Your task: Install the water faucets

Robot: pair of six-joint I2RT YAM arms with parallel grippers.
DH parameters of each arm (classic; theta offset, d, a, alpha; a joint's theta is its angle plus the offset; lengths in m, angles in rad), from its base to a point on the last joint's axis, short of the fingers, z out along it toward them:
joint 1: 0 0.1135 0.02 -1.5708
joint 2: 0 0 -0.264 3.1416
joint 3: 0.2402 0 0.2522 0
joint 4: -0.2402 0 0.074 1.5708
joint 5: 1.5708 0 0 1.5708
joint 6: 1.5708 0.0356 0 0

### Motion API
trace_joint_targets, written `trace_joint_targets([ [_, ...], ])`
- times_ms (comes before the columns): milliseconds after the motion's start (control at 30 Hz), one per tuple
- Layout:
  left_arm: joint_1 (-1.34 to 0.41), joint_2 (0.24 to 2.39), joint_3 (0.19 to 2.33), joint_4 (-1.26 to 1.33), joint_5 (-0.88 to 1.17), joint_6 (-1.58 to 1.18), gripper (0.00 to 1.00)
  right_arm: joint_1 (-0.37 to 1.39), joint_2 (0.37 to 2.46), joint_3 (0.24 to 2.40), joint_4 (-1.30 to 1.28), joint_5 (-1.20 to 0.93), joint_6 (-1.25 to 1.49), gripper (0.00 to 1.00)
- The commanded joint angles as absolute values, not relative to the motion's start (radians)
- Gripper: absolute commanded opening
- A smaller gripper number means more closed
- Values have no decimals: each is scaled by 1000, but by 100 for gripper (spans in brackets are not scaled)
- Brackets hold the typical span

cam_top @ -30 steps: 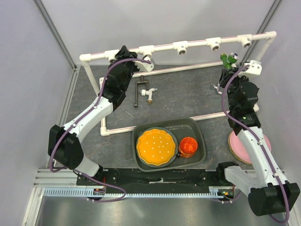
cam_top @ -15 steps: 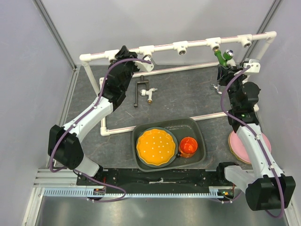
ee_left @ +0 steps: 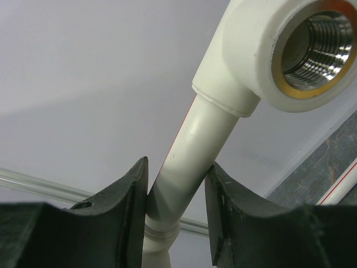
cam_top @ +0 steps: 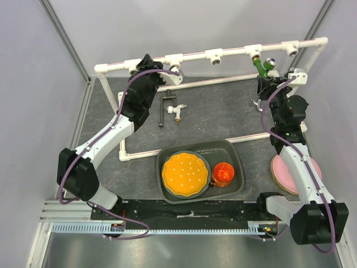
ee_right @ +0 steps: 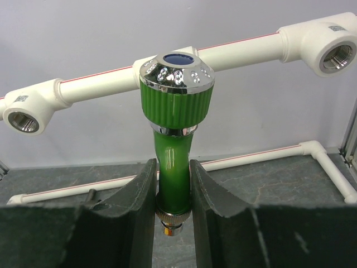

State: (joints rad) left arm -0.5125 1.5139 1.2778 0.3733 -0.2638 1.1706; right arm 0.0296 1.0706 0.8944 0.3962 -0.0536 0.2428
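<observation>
Grey walls back the white PVC pipe frame (ee_left: pixel 192 139), pinched by my left gripper (ee_left: pixel 175 187). My right gripper (ee_right: pixel 173 187) clamps the green silver-capped faucet (ee_right: pixel 175 100) just beside a tee socket (cam_top: pixel 255 53); tilt risks cross-threading.

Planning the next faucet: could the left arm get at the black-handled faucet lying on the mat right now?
Probably not immediately: the left gripper is clamped on the frame pipe. Once released, the black-handled faucet lies nearby, unobstructed.

The left arm (cam_top: pixel 106 139) is stretched toward the pipe frame, the left gripper (ee_left: pixel 177 170) clamped on a white pipe (ee_left: pixel 192 139). The right arm (cam_top: pixel 297 163) is stretched far, the right gripper (ee_right: pixel 173 170) clamped on the green faucet (ee_right: pixel 175 97).
</observation>
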Motion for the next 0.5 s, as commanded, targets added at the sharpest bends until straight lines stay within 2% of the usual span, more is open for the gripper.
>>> trace_joint_targets([
  [0, -520, 1493, 1284, 337, -325, 1039, 2, 26, 1072, 923, 468, -81, 252, 0],
  [467, -523, 1494, 1284, 333, -327, 1043, 2, 23, 1060, 950, 449, -78, 255, 0],
])
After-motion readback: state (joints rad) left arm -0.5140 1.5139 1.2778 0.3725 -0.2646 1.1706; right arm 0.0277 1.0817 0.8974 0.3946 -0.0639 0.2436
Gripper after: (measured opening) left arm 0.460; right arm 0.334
